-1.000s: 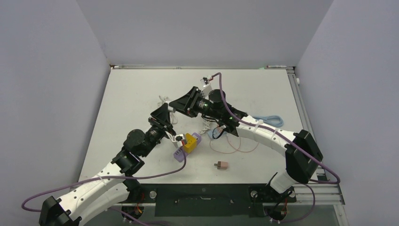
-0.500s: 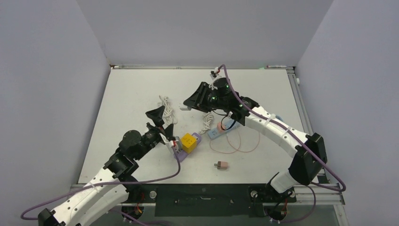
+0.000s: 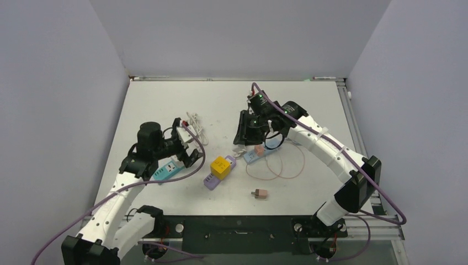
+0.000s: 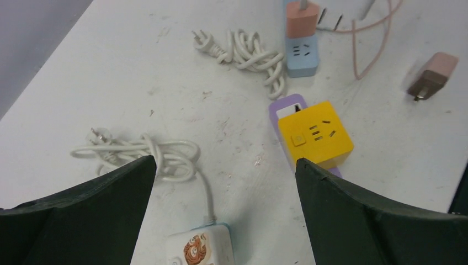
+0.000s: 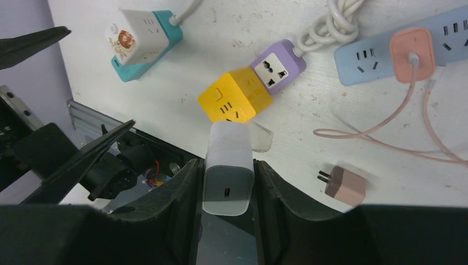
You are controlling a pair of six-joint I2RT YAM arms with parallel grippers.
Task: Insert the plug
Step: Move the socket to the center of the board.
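Plug [image 5: 228, 187], a white charger, sits clamped in the right gripper [image 5: 226, 165], seemingly lined up with the yellow cube socket [image 5: 234, 102] at twelve o'clock; left gripper [image 4: 224, 163] gapes empty.

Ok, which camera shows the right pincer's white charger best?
Right wrist: the white charger fills the middle, clamped in the right pincer. Top external hides it behind that arm; left wrist doesn't clearly show it.
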